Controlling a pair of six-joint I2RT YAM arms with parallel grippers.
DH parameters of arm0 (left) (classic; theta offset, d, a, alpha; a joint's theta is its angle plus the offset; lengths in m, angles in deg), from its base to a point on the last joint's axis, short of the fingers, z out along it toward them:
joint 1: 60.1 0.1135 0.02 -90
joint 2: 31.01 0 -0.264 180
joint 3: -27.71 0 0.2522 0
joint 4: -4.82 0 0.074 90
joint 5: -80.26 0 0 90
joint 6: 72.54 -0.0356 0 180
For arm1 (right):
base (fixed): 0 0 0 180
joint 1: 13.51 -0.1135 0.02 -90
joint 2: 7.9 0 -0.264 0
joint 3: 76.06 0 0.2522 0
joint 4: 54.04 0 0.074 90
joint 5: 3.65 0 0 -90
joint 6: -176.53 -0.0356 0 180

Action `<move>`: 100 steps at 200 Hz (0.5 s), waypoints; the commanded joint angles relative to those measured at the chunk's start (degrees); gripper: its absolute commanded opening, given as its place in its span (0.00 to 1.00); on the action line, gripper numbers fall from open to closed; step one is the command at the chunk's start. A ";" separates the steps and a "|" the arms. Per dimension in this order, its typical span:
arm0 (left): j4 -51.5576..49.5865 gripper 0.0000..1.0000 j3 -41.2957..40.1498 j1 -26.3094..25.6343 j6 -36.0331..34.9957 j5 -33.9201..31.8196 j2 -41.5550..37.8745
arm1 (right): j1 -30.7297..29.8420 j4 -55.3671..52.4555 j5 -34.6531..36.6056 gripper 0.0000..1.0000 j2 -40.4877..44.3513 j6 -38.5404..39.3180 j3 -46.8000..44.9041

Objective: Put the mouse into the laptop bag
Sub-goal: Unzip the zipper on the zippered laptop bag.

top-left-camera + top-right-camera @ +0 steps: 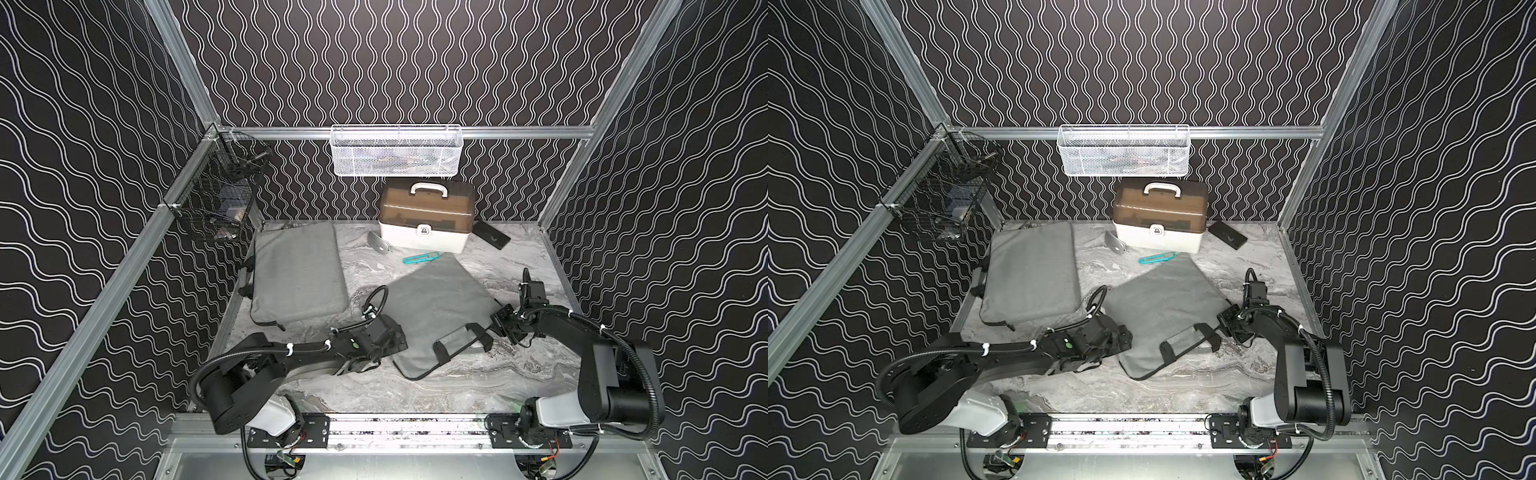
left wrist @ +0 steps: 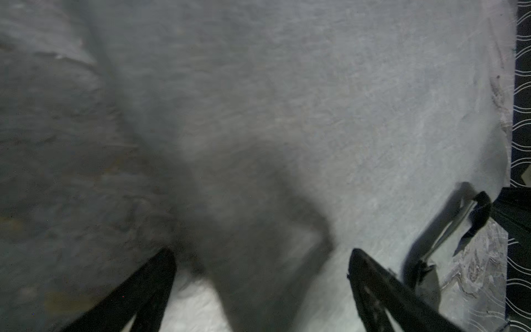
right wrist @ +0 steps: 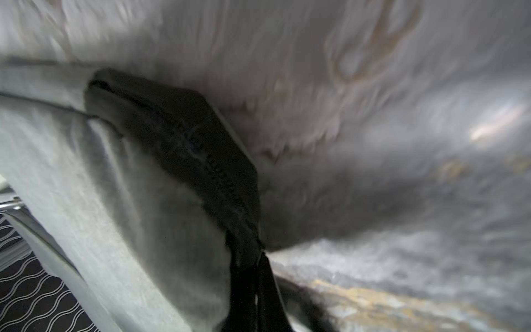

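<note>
Clock directions are read in the top views, with 12 o'clock at the back wall.

The gray mouse (image 1: pixel 378 242) lay on the marbled tabletop (image 1: pixel 415 395), just beside the left front corner of the white toolbox (image 1: pixel 426 226). It sat at 11 o'clock from the laptop bag (image 1: pixel 432 307) and well apart from it, outside any bag.

That bag lay skewed mid-tabletop with its handle (image 1: pixel 459 343) at 5 o'clock. A pale patch showed under the handle; what it was could not be told.

The right gripper (image 1: pixel 500 325) sat at the bag's 3 o'clock corner. Its jaws were clenched on the black zipper end (image 3: pixel 189 143), as the blurred right wrist view showed.

The left gripper (image 2: pixel 261 254) was low at the bag's 8 o'clock edge. Its jaws were spread wide and released, with nothing between them.

A 2nd gray bag (image 1: pixel 297 274) lay flat at 10 o'clock. A teal utility knife (image 1: pixel 419 258) lay between the toolbox and the laptop bag, at the bag's 12 o'clock edge.
</note>
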 commanded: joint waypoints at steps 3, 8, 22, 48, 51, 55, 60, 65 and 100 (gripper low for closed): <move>8.11 0.77 0.25 -0.58 2.27 -1.44 2.65 | -6.00 -2.70 0.74 0.00 0.57 -4.70 1.10; 8.23 0.74 0.72 -0.60 2.36 -1.34 3.36 | -7.91 -2.53 1.15 0.00 0.54 -5.21 1.43; 8.38 0.62 2.00 -0.81 2.51 -1.30 5.29 | -12.41 -2.62 2.10 0.00 0.19 -6.69 2.36; 8.76 0.45 3.49 -0.95 3.50 -1.42 8.09 | -19.05 -0.43 2.72 0.00 -0.36 -9.04 2.77; 8.69 0.44 3.62 -0.95 3.65 -1.51 8.31 | -19.76 -0.37 2.81 0.00 -0.53 -9.19 2.89; 8.49 0.44 3.78 -0.95 3.83 -1.75 8.58 | -20.63 -0.37 2.82 0.00 -0.56 -9.40 2.99; 8.14 0.44 4.09 -0.93 4.05 -1.96 8.77 | -21.72 -0.32 2.97 0.00 -0.77 -9.66 3.09; 7.71 0.44 4.34 -0.95 4.26 -2.12 9.05 | -22.77 -0.28 3.20 0.00 -0.74 -10.17 3.09; 6.81 0.42 6.37 -1.01 5.38 -2.52 9.93 | -29.18 0.89 5.73 0.00 0.99 -12.50 1.86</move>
